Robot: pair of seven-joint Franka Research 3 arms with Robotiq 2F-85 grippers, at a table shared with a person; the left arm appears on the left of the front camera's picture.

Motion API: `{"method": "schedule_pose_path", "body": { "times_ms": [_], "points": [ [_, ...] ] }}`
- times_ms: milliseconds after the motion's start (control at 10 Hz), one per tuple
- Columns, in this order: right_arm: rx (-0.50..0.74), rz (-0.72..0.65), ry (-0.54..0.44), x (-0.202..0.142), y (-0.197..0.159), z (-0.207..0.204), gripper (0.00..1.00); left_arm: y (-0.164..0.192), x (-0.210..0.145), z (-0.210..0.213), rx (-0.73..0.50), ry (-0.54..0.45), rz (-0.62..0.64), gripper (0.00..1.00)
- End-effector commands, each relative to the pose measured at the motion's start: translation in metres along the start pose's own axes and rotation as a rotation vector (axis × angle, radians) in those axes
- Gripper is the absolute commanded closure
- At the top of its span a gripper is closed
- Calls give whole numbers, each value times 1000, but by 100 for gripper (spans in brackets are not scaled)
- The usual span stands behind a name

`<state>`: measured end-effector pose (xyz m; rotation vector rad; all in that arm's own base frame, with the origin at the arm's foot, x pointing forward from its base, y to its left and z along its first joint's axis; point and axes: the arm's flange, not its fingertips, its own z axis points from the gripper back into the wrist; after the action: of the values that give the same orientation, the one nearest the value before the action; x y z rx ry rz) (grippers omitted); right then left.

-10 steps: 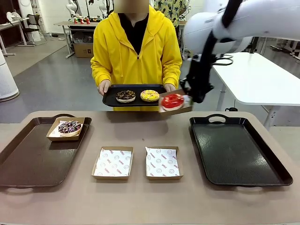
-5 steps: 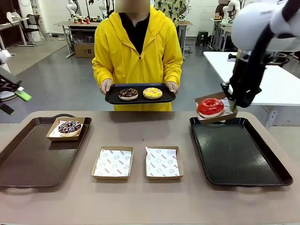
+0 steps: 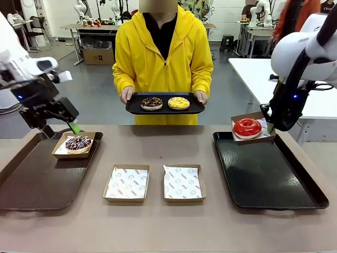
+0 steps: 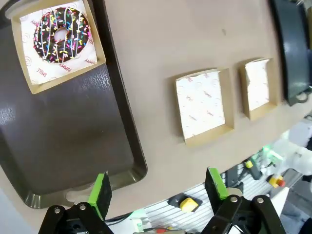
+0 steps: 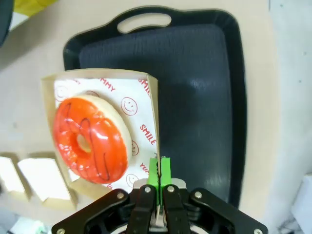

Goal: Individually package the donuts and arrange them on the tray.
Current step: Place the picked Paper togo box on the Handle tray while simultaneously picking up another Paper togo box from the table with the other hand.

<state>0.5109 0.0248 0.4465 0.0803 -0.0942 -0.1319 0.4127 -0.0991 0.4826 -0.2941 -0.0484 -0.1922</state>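
Observation:
My right gripper (image 3: 270,127) (image 5: 159,171) is shut on the edge of a paper-lined cardboard box (image 5: 146,105). The glossy red donut (image 3: 247,126) (image 5: 90,139) lies in that box, held just above the far left corner of the black tray (image 3: 274,179) (image 5: 200,97). My left gripper (image 3: 71,125) (image 4: 158,190) hangs open and empty above the brown tray (image 3: 31,179) (image 4: 73,141). Beside it, the dark sprinkled donut (image 3: 78,142) (image 4: 61,33) sits boxed on that tray. A person holds a small black tray (image 3: 164,110) carrying the chocolate-glazed donut (image 3: 151,102) and the yellow donut (image 3: 178,103).
Two empty lined cardboard boxes (image 3: 127,183) (image 3: 182,183) lie side by side at mid table, also seen as boxes (image 4: 202,107) (image 4: 258,87) from the left wrist. A white table (image 3: 295,89) stands behind my right arm.
My right arm carried the boxed red donut rightward from beside the person's tray to over the black tray. My left arm swung in above the brown tray. The person shifted slightly right.

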Motion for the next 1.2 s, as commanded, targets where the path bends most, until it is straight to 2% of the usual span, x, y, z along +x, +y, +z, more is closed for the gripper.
{"method": "schedule_pose_path", "body": {
  "times_ms": [0, 300, 700, 1000, 1100],
  "points": [
    [20, 22, 27, 24, 3, -12, 99, -19, 9, -31, 106, 10, 3, 0],
    [-24, 40, 103, 42, 9, -30, 99, -52, 16, -82, 203, 10, -14, 0],
    [-13, 17, 77, 33, 8, -36, 99, -74, 21, -138, 300, -9, 18, 0],
    [-13, 17, 77, 33, 8, -36, 99, -80, 18, -149, 255, -45, 62, 0],
    [-13, 17, 77, 33, 8, -36, 99, -74, 21, -145, 263, -2, 22, 0]
  ]
}}
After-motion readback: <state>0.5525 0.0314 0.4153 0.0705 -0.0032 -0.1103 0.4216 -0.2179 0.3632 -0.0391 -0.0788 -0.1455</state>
